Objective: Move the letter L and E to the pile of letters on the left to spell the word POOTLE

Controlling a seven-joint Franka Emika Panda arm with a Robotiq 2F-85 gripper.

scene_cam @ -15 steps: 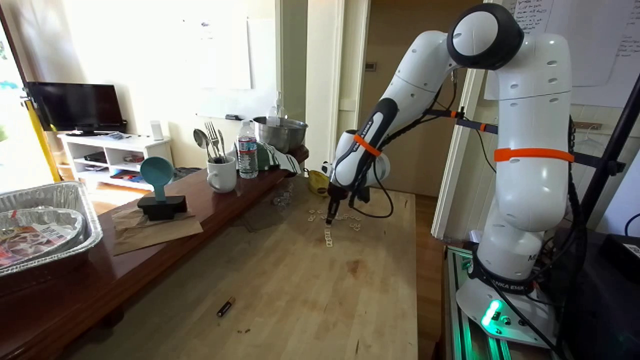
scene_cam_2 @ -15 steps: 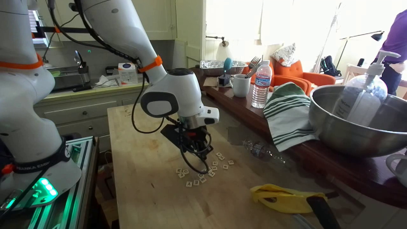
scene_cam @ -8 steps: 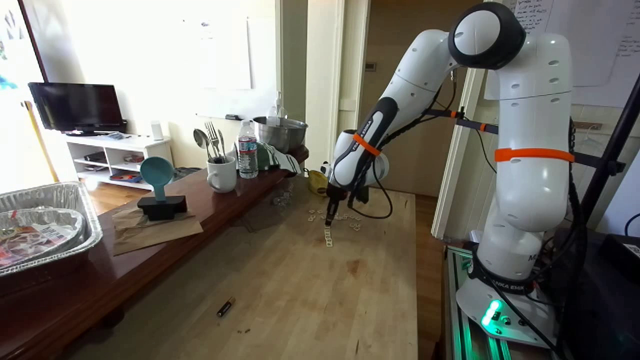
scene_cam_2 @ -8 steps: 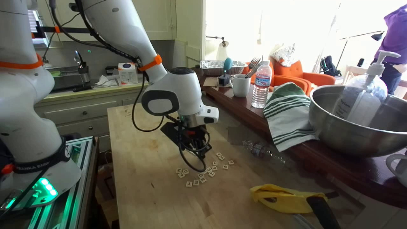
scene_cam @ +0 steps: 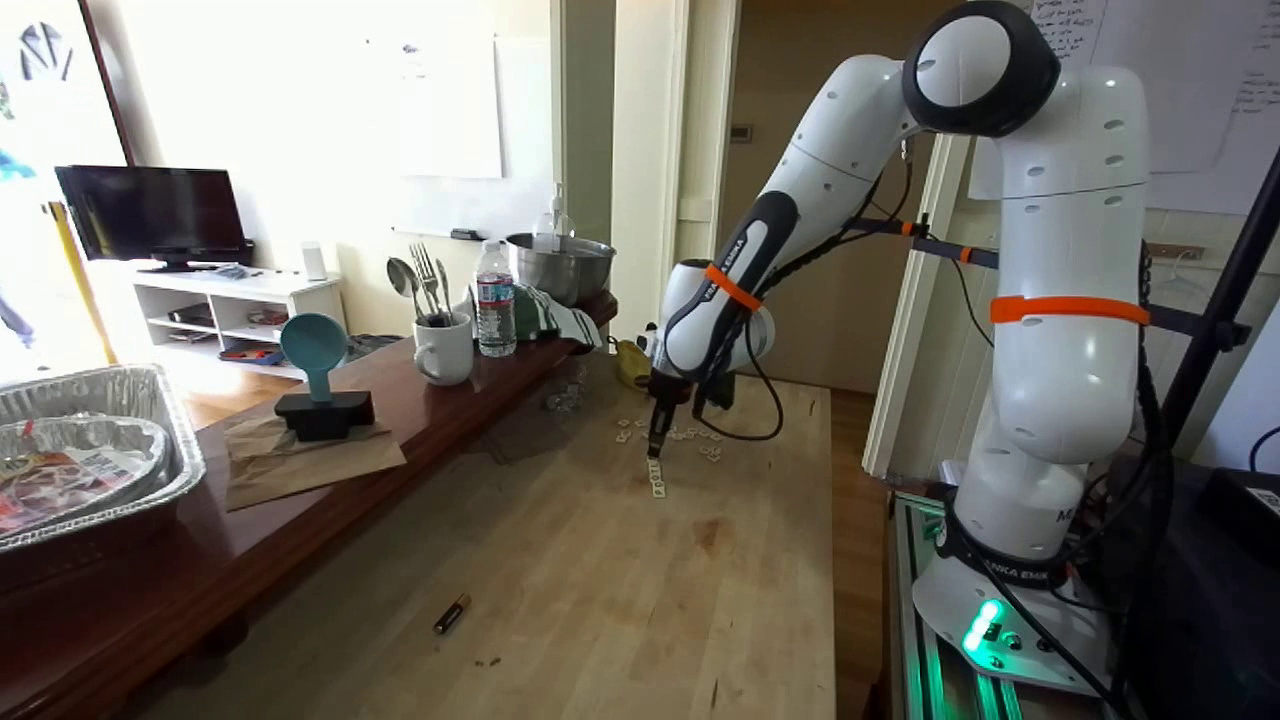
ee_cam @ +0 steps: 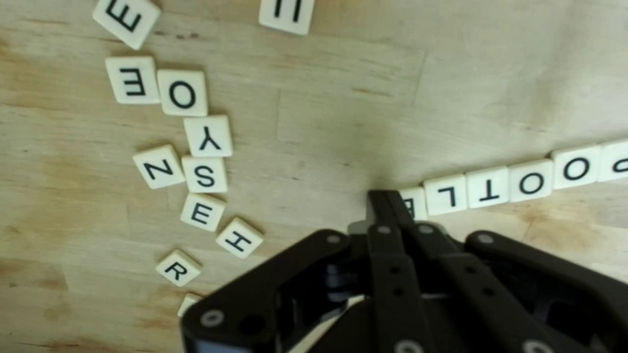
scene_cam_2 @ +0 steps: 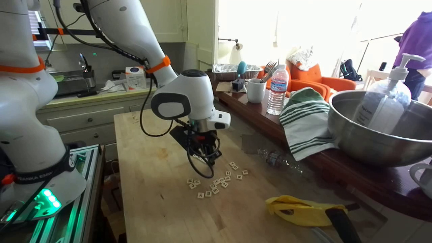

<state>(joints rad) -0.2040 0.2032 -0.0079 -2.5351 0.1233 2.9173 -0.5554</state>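
Nudging onward, the black tool (ee_cam: 385, 197), pinched narrow on nothing visible, slides towards the cream, square POOT tiles (ee_cam: 542, 179), which shift slightly; off their T end sit the cream, square L tile (ee_cam: 445, 194), then cream, square E tile (ee_cam: 417, 202), seemingly touching. POOTLE looks spelled!

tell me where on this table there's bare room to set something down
Free: the table between the battery and the letter row, and, in the wrist view, a gap between that row and the loose letters. Crowded: among those letters, and at the row's end by the tool.
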